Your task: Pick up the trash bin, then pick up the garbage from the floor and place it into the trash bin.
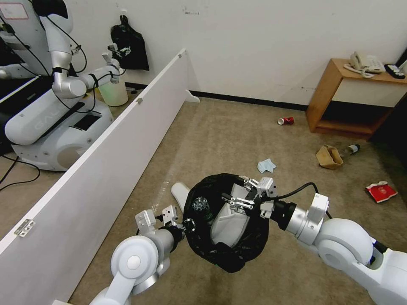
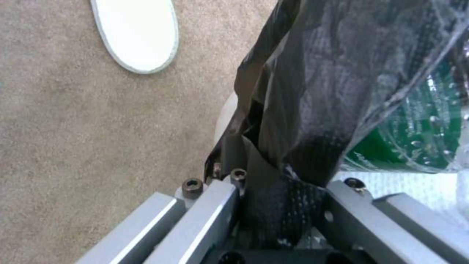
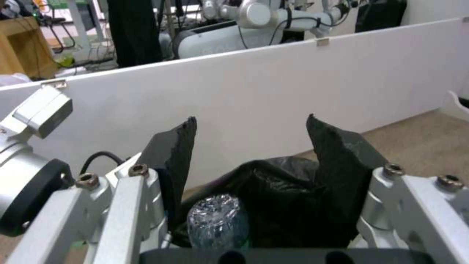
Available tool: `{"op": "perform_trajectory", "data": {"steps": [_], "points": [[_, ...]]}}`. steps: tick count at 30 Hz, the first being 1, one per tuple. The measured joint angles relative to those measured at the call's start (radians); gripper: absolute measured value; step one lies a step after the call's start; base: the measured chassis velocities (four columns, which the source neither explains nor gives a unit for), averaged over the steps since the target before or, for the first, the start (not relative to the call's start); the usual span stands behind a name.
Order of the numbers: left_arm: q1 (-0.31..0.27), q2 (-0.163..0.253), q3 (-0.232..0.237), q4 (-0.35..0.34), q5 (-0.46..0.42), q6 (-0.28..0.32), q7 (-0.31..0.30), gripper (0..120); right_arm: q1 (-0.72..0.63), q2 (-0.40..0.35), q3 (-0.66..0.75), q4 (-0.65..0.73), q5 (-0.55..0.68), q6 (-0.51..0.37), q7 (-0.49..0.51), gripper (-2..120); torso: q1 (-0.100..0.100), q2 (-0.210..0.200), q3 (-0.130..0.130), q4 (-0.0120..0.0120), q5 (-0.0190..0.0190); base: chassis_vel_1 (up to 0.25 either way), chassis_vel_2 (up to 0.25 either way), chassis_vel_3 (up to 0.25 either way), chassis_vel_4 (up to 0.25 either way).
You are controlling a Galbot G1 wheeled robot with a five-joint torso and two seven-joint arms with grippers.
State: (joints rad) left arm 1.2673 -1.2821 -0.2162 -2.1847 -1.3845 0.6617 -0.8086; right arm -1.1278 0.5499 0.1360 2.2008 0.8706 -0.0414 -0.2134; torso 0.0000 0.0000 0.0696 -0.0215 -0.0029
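The trash bin (image 1: 237, 250), lined with a crinkly black bag, hangs above the carpet, and my left gripper (image 1: 185, 223) is shut on its near rim (image 2: 283, 190). Inside lie a white slipper (image 1: 231, 224) and a clear plastic bottle (image 1: 201, 205) (image 3: 215, 220) (image 2: 415, 135). My right gripper (image 1: 238, 200) (image 3: 251, 146) hovers open over the bin's mouth with nothing between its fingers. Garbage on the floor: a second white slipper (image 1: 179, 192) (image 2: 137, 33) beside the bin, a light-blue face mask (image 1: 266, 165), a red can (image 1: 286, 121), a brown paper bag (image 1: 328, 156), a bottle (image 1: 352, 149) and a red packet (image 1: 381, 191).
A long white partition (image 1: 106, 169) runs along the left. Behind it stand another robot (image 1: 55, 106) and a pale unlined bucket (image 1: 113, 91). A wooden side table (image 1: 335, 93) with a phone stands at the back right. Open carpet lies ahead.
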Motion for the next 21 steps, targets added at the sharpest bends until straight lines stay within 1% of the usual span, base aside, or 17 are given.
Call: {"op": "perform_trajectory", "data": {"steps": [4, 6, 11, 13, 14, 16, 20, 21], "points": [[0.003, -0.001, -0.004, 0.0, 0.002, 0.0, 0.0, 0, -0.002, -0.003, 0.021, 0.01, 0.005, 0.003, -0.002, 63, 0.0, 0.0, 0.0, 0.0, 0.0, 0.0, 0.0, 0.0, 0.0], [0.008, 0.0, -0.006, -0.001, 0.005, 0.0, 0.001, 0, -0.002, -0.007, 0.045, 0.024, 0.018, 0.003, -0.002, 67, 0.0, 0.0, 0.0, 0.0, 0.0, 0.0, 0.0, 0.0, 0.0], [0.023, 0.003, -0.009, -0.002, 0.016, 0.0, 0.006, 0, -0.006, -0.023, 0.106, 0.047, 0.045, 0.007, -0.008, 70, 0.0, 0.0, 0.0, 0.0001, 0.0, 0.0, 0.0, 0.0, 0.0], [0.029, 0.003, -0.011, -0.005, 0.022, 0.0, 0.009, 0, -0.018, -0.033, 0.146, 0.055, 0.053, 0.014, -0.015, 77, 0.0, 0.0, 0.0, 0.0001, -0.0001, 0.0, 0.0, 0.0, 0.0], [0.029, 0.003, -0.011, -0.005, 0.022, 0.0, 0.009, 0, -0.018, -0.033, 0.146, 0.055, 0.053, 0.014, -0.015, 77, 0.0, 0.0, 0.0, 0.0001, -0.0001, 0.0, 0.0, 0.0, 0.0], [0.036, 0.003, -0.012, -0.011, 0.026, 0.0, 0.009, 0, -0.034, -0.036, 0.189, 0.061, 0.056, 0.022, -0.019, 82, 0.0, 0.0, 0.0, -0.0001, -0.0001, 0.0, 0.0, 0.0, 0.0], [0.04, 0.004, -0.013, -0.013, 0.028, 0.0, 0.01, 0, -0.041, -0.036, 0.204, 0.063, 0.057, 0.025, -0.019, 86, 0.0, 0.0, 0.0, -0.0001, 0.0, 0.0, 0.0, 0.0, 0.0], [0.045, 0.005, -0.015, -0.015, 0.031, 0.0, 0.011, 0, -0.049, -0.035, 0.218, 0.065, 0.058, 0.026, -0.019, 90, 0.0, 0.0, 0.0, 0.0, 0.0, 0.0, 0.0, 0.0, 0.0]]}}
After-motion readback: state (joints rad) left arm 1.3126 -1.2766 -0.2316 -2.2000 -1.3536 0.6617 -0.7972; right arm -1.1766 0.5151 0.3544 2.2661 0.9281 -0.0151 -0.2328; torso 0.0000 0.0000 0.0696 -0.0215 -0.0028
